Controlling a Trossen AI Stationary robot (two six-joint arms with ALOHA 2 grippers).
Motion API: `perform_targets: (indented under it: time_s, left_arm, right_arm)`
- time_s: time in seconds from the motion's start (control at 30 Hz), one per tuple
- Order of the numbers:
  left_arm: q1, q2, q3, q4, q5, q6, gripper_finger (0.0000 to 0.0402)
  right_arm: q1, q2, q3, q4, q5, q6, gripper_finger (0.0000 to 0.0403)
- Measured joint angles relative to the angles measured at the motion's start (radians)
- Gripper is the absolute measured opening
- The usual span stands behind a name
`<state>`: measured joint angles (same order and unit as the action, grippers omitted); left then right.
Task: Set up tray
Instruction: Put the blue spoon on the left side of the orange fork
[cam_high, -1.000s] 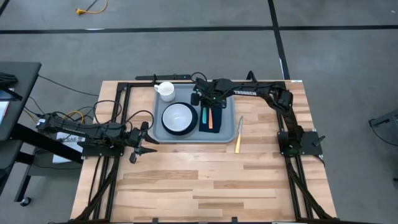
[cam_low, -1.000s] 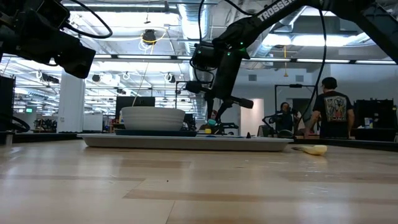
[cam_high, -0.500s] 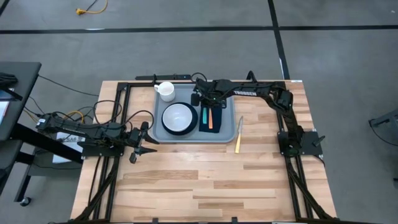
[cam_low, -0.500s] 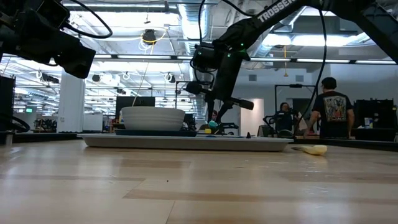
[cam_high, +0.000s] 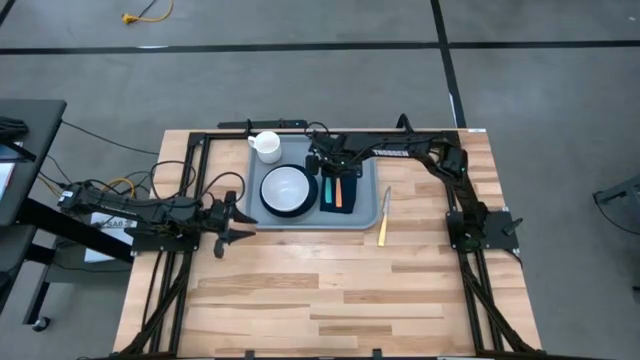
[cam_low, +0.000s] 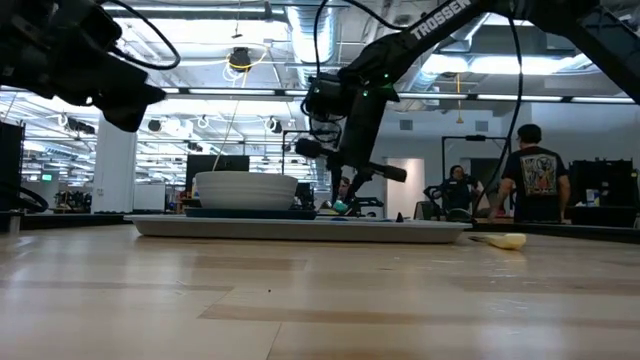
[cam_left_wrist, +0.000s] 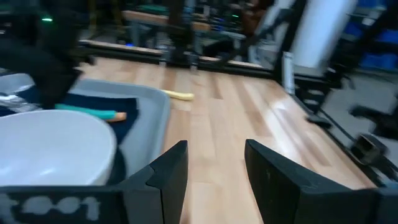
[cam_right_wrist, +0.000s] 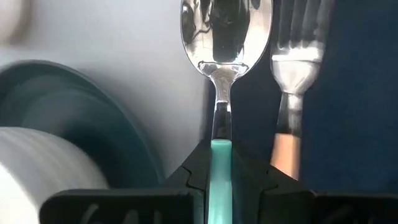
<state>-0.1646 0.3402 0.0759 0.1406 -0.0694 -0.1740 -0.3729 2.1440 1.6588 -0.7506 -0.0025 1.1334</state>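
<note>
Teal-handled spoon (cam_right_wrist: 221, 93) pinched by right pincer (cam_high: 326, 167) over tray (cam_high: 365, 205); left pincer (cam_left_wrist: 214, 171) spread at tray's 8 o'clock.

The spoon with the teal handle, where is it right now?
In the high view the spoon is on the tray's right side, over the navy napkin beside the orange-handled fork, gripped by the right gripper.

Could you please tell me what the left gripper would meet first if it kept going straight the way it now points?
Probably the bare table top: the open left gripper points along the tray's near edge, and bare table shows directly between its fingers.
</note>
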Motion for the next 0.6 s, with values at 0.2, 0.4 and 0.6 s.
perform_targets:
  time_s: [0.2, 0.4, 0.6]
  left_arm:
    - [0.0, 0.0, 0.0, -0.012, -0.031, -0.005, 0.0148]
    - [0.0, 0.0, 0.0, -0.013, -0.02, 0.006, 0.0148]
    - [0.0, 0.0, 0.0, -0.015, -0.015, 0.008, 0.0148]
  right_arm:
    - [0.0, 0.041, 0.004, 0.064, -0.007, -0.011, 0.003]
    - [-0.009, 0.052, 0.003, 0.051, -0.028, -0.009, 0.0031]
    - [-0.009, 0.057, 0.002, 0.042, -0.028, -0.008, 0.0031]
